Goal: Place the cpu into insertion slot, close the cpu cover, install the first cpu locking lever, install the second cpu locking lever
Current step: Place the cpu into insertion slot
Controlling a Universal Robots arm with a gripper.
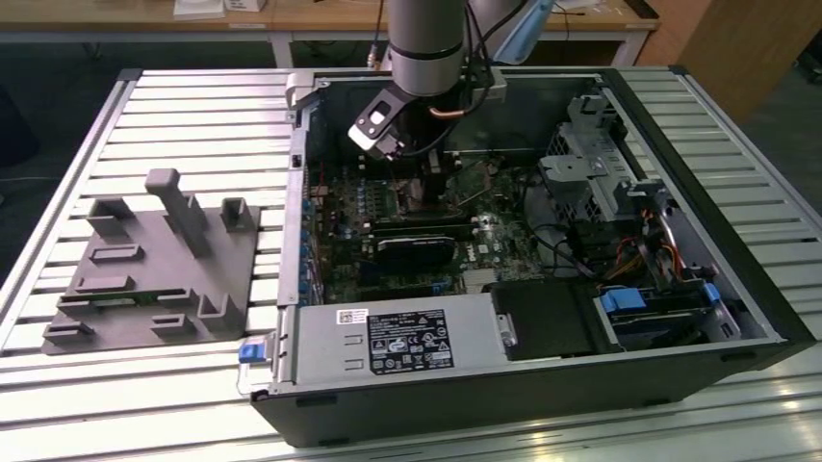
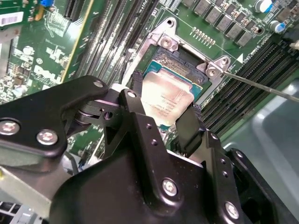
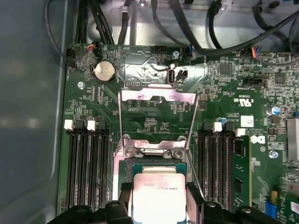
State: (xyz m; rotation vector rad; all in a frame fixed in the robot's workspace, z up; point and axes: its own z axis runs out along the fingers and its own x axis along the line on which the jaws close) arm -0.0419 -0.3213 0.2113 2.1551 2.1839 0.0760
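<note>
Cpu (image 3: pixel 160 198) clamped by edges in hand (image 2: pixel 161 111), fingers closed on it; held flat over slot (image 2: pixel 177 59), slot's far part exposed ahead; cover (image 3: pixel 156 95) raised beyond.

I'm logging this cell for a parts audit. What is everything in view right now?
insertion slot: one, silver-rimmed, in the green board
cpu: one, silver-beige, over the insertion slot
cpu cover: one, grey, swung open
memory slots: several, black, flanking the insertion slot
coin battery: one, silver, on the green board
computer case: one, black, on the table
table: one, silver slats, under the computer case
fixture block: one, grey, the exterior view's left of the computer case
gripper: one, black, shut on the cpu
</note>
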